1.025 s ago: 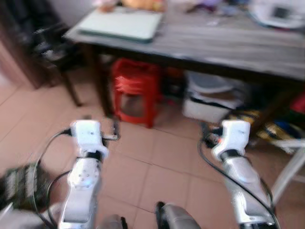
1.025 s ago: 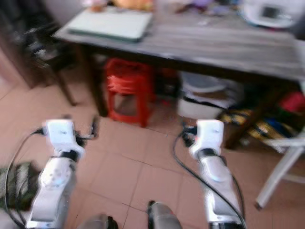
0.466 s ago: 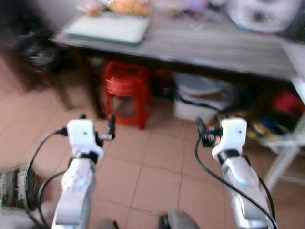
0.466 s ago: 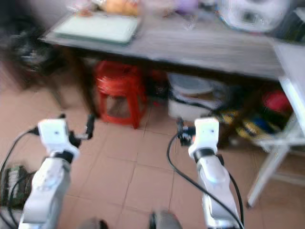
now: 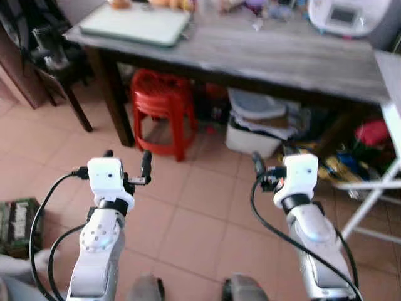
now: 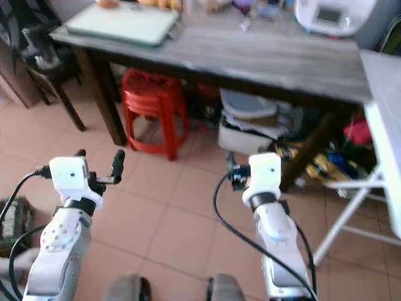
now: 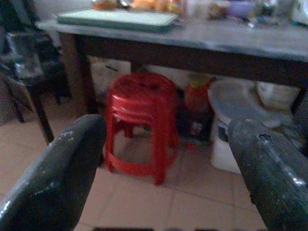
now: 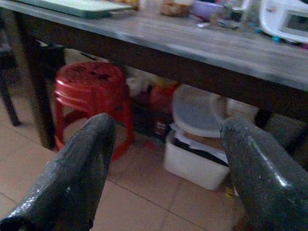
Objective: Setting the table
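You are seeing left gripper and right gripper gaping, empty, both facing red stool under table; head view adding white cooker beyond.

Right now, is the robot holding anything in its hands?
No, nothing. The left hand and the right hand are both open and empty, raised over the tiled floor in front of the table.
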`<state>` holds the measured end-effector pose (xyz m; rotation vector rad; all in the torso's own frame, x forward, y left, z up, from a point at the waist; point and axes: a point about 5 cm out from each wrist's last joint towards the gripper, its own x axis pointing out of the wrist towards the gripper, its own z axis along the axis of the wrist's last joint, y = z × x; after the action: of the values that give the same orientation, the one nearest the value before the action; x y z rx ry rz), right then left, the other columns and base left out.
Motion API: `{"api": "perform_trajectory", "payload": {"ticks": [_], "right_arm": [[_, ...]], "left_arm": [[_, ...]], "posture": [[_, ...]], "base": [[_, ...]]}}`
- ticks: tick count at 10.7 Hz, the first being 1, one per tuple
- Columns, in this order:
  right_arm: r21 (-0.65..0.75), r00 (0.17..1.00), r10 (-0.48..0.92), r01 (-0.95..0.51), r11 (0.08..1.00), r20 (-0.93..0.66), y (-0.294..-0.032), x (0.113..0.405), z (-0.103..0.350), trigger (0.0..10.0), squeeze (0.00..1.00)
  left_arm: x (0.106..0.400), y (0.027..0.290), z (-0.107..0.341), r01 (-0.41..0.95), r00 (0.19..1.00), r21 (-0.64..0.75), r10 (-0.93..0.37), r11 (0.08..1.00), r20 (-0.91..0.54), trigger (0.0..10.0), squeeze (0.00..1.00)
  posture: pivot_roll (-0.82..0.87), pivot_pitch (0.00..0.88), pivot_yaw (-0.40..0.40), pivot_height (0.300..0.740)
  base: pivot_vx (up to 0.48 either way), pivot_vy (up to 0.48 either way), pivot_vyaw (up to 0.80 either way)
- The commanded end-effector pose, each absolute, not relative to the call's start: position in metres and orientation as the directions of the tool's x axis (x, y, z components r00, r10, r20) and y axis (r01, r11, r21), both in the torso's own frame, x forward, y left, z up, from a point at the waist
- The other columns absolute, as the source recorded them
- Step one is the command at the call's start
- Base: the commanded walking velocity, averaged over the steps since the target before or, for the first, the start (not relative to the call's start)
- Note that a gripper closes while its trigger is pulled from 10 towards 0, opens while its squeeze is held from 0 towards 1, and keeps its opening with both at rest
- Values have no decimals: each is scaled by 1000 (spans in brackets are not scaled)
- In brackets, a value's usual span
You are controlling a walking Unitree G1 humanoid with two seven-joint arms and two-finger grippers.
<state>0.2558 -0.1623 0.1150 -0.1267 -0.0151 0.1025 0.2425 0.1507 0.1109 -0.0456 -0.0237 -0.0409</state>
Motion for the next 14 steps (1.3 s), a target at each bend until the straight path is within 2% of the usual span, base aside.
{"api": "perform_trajectory", "payload": {"ticks": [1,2,3,4,5,8,11,14], "right_arm": [[-187,999,37,-36,982,5,-176,254,117,10000,0],[-209,999,35,-33,977,6,-175,255,115,10000,0],[-152,998,63,-63,986,-3,-171,254,114,10000,0],[-139,999,25,-20,990,35,-169,256,117,10000,0],[-141,999,46,-44,989,14,-168,256,116,10000,0],[-105,999,21,-16,994,47,-175,256,121,10000,0],[-97,997,41,-35,995,59,-173,257,122,10000,0],[-160,989,54,-31,987,139,-169,260,141,10000,0]], "left_arm": [[242,145,113,72,997,-56,-70,996,27,10000,0],[242,144,114,83,996,-62,-81,995,32,10000,0],[242,143,115,88,996,-59,-86,994,32,10000,0],[242,142,115,92,995,-60,-90,994,31,10000,0],[242,142,115,94,995,-63,-92,994,29,10000,0],[242,142,115,98,995,-61,-97,993,28,10000,0],[242,142,116,99,995,-57,-98,993,28,10000,0],[242,143,117,85,996,-28,-84,996,34,10000,0]], "posture": [[-22,130,-2,740],[-25,131,-2,740],[-26,132,-1,740],[-26,132,-1,740],[-26,132,-1,740],[-24,135,0,740],[-22,136,2,740],[-23,137,3,740]], "base": [[0,-371,0],[0,-375,0],[0,-341,0],[0,-341,0],[0,-349,0],[0,-350,0],[0,-332,-794],[0,-277,0]]}}
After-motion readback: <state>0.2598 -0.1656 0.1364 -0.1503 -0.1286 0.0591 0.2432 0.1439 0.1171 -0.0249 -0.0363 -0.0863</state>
